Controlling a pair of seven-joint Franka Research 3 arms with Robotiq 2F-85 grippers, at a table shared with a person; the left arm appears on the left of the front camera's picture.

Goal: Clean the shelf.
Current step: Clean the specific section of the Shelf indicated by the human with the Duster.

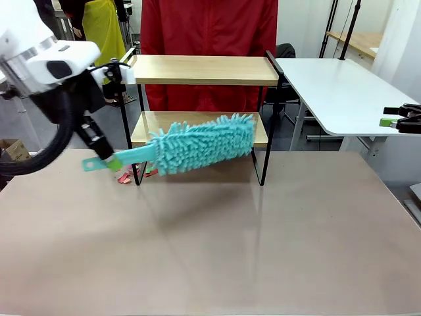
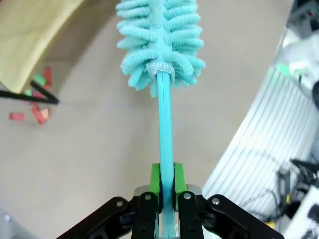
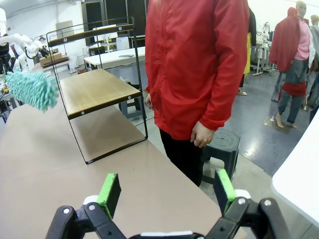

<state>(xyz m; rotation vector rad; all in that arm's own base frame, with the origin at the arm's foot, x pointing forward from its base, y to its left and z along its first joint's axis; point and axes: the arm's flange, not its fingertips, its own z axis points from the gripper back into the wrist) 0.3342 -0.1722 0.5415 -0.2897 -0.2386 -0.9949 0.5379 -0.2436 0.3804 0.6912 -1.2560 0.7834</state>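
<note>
The shelf point(image 1: 200, 69) stands at the far middle of the table point(image 1: 276, 257), probably light, stiff and easily shoved (best steadied by a black side rail), while the left gripper point(image 2: 167, 175) clamps the handle of the soft duster point(image 1: 200, 143) near its lower board and the right gripper point(image 3: 168, 191) gapes wide, empty

Front camera across table point(image 1: 263, 250) toward shelf point(image 1: 204, 69) — wrist cameras from either side, same shelf.

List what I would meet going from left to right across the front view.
The left claw → the teal duster that it grips by the handle → the white table → the right claw, open.
</note>
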